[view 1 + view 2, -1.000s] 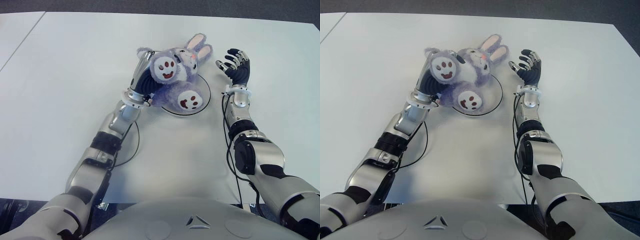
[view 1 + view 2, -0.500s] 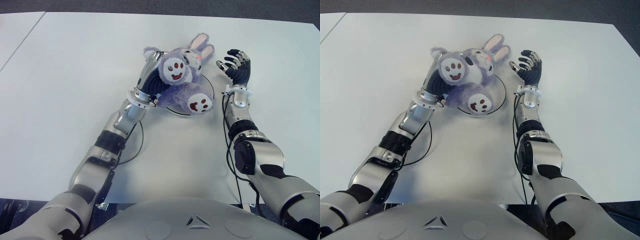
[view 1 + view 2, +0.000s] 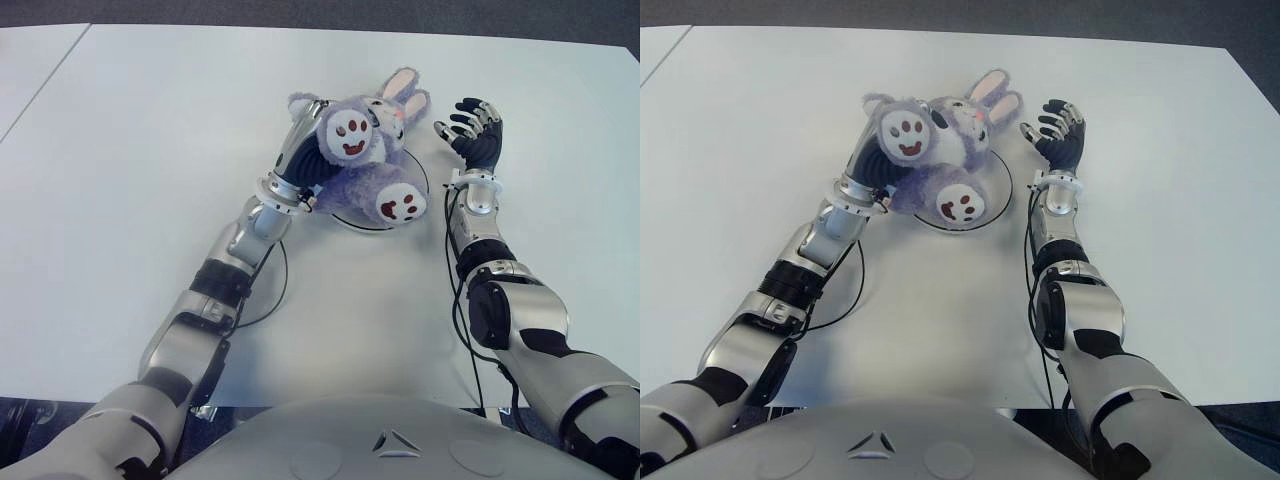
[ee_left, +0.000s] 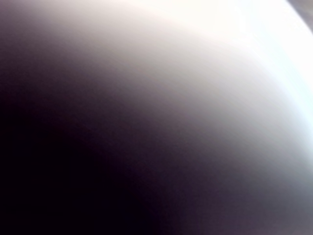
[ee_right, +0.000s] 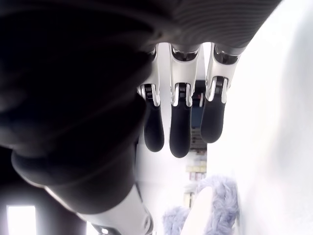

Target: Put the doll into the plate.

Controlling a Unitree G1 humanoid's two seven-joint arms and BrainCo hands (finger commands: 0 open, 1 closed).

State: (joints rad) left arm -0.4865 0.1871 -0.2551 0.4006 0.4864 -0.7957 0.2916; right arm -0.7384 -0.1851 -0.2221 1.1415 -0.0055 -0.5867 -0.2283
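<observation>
— While the left hand (image 3: pixel 300 158) is curled around the doll (image 3: pixel 365 160), what is the other one doing?

— The right hand (image 3: pixel 478 135) shows just to the right of the doll's ears, palm facing left, fingers (image 5: pixel 180 128) spread and lightly bent, holding nothing. Its own wrist view shows three fingers hanging free, with a tuft of purple fur beyond them.

— And where is the doll?

— It's a purple plush rabbit, gripped from its left side by the left hand and lying over the plate (image 3: pixel 419 190). Two pink-lined ears point away from the robot; two white paw pads with dark red prints face up toward the head camera. Whether its body actually rests on the plate or is held just above, I cannot tell.

— How many of each thing?

— One doll, one plate, two hands, all on one white bench (image 3: pixel 130 150).

— What is hard to make out?

— Most of the plate is covered by the doll; only an arc of its dark rim shows on the right and near sides. The left hand's fingers are largely buried in the fur. The left wrist view is only a blur from dark to pale, with no shape to read.
</observation>
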